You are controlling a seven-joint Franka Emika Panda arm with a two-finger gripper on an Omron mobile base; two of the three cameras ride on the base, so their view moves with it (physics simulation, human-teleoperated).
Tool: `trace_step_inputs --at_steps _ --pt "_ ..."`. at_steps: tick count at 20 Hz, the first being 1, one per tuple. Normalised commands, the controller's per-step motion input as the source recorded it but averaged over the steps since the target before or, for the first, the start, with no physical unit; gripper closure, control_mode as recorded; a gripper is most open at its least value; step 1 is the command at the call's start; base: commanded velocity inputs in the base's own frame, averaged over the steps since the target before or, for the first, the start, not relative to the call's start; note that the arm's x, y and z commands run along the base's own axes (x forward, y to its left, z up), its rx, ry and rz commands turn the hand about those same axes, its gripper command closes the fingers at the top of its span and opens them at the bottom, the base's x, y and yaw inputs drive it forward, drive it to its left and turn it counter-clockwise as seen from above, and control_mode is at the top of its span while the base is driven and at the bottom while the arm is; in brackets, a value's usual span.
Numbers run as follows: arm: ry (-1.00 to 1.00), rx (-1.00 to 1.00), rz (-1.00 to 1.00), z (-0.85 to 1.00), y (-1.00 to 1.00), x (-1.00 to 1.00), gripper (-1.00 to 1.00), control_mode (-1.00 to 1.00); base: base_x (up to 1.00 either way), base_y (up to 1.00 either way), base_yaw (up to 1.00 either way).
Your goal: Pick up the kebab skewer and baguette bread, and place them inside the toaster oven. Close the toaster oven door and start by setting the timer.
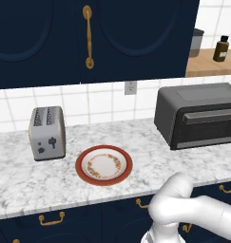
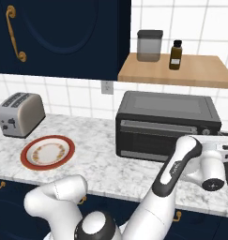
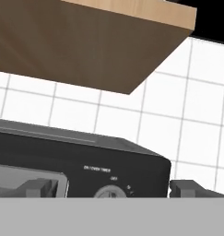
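Toaster oven (image 2: 168, 126) sat on the counter (image 2: 110, 171) at the right, below the wooden shelf (image 2: 181, 70); its door (image 2: 162, 139) was up and shut. The plate (image 1: 104, 164) left of it, just right of the small silver toaster (image 1: 47, 132), was bare, and neither skewer nor bread could be seen on the counter; whether they lay inside the oven could not be told through the dark glass. Hand (image 3: 109, 191) was at the oven's right front corner, fingers spread wide with nothing between them, and the timer dial (image 3: 109, 192) lay just ahead between the finger tips. Risks, as judged: fingers this wide could straddle the dial and close off-centre, slipping without turning it; a push straight in could shove the oven back; a fingertip might catch the oven's right edge instead of the knob.
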Motion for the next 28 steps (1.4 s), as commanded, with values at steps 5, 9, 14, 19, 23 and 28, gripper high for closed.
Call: trace_step_inputs --at_steps 5,9,14,19,23,28 --pt "-0.04 0.00 0.00 0.00 -0.25 0.03 -1.00 -1.00 0.00 0.00 0.00" --pt "-0.04 0.00 0.00 0.00 -0.34 0.01 -1.00 -1.00 0.00 0.00 0.00" --pt "-0.03 0.00 -0.04 0.00 -0.21 0.02 -1.00 -1.00 0.00 0.00 0.00" --pt "0.00 0.00 -0.06 -0.15 -0.20 0.01 -1.00 -1.00 0.00 0.00 0.00" --pt "0.00 0.00 -0.03 -0.29 0.00 0.20 -1.00 -1.00 0.00 0.00 0.00" --pt "-0.01 0.00 -0.03 -0.09 -0.02 0.33 -1.00 -1.00 0.00 0.00 0.00"
